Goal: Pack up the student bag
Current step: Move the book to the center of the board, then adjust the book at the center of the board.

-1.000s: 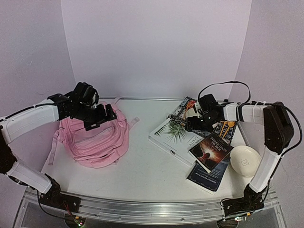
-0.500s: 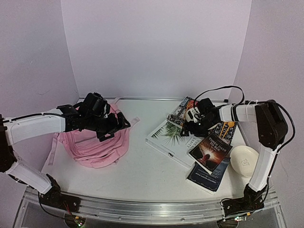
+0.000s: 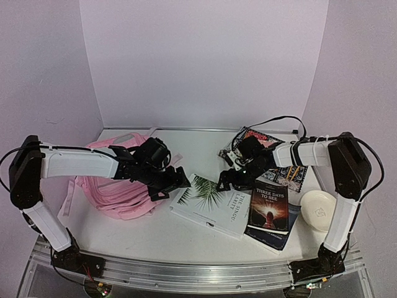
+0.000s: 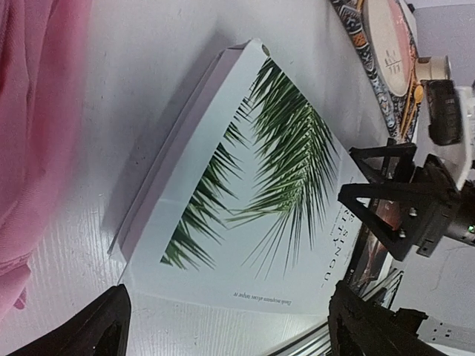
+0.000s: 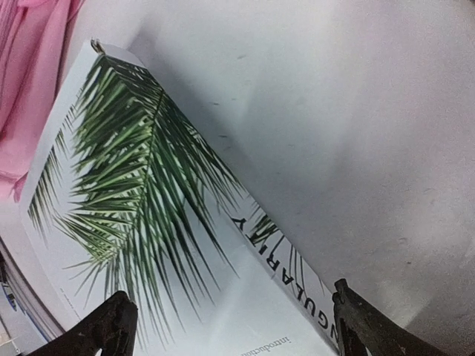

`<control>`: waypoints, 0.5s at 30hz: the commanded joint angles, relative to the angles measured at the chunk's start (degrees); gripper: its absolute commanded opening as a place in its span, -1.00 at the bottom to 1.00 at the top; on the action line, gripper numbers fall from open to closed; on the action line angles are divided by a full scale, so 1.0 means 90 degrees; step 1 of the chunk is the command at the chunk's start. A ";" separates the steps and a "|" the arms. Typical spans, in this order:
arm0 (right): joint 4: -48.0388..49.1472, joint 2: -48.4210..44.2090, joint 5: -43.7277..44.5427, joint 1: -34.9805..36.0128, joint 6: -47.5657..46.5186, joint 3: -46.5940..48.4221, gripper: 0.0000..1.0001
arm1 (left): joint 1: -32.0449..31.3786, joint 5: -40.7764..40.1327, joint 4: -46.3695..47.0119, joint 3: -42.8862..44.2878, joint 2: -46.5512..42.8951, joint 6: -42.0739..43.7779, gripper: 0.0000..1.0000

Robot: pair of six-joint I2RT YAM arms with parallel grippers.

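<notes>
The student bag (image 3: 118, 186) lies slumped at the left of the white counter (image 3: 155, 233). The left end effector (image 3: 169, 188) hovers just beside the bag's right edge, jaws wide apart and empty, over the nearest corner of a palm-leaf book (image 3: 211, 202). The right end effector (image 3: 225, 181), likewise spread and holding nothing, hangs over that book's other side, well apart from the bag. Plain pale walls enclose the counter.

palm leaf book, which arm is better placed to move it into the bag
Left, probably: the left gripper, open, sits at the edge of the palm-leaf book beside the student bag; the right gripper, open, is on its far side.
</notes>
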 commanded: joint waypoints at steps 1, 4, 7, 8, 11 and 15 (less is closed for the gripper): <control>-0.0353 -0.0210 0.0175 0.0041 0.0098 0.0299 0.84 | -0.0127 0.0211 0.0148 0.0192 0.0296 -0.0439 0.83; -0.0432 -0.0167 0.0209 0.0018 -0.0011 0.0249 0.85 | -0.0206 0.0229 0.0158 0.0149 0.0404 -0.0549 0.75; -0.0506 -0.0103 0.0209 0.0016 -0.0058 0.0160 0.85 | -0.0251 0.0304 0.0175 0.0161 0.0538 -0.0584 0.66; -0.0505 -0.0094 0.0203 0.0016 -0.0058 0.0112 0.85 | -0.0260 0.0342 0.0178 0.0168 0.0588 -0.0587 0.64; -0.0514 -0.0080 0.0155 0.0019 -0.0047 0.0029 0.85 | -0.0282 0.0424 0.0187 0.0181 0.0793 -0.0579 0.55; -0.0514 -0.0131 0.0083 0.0023 -0.0072 -0.0025 0.85 | -0.0276 0.0561 0.0184 0.0207 0.0918 -0.0549 0.42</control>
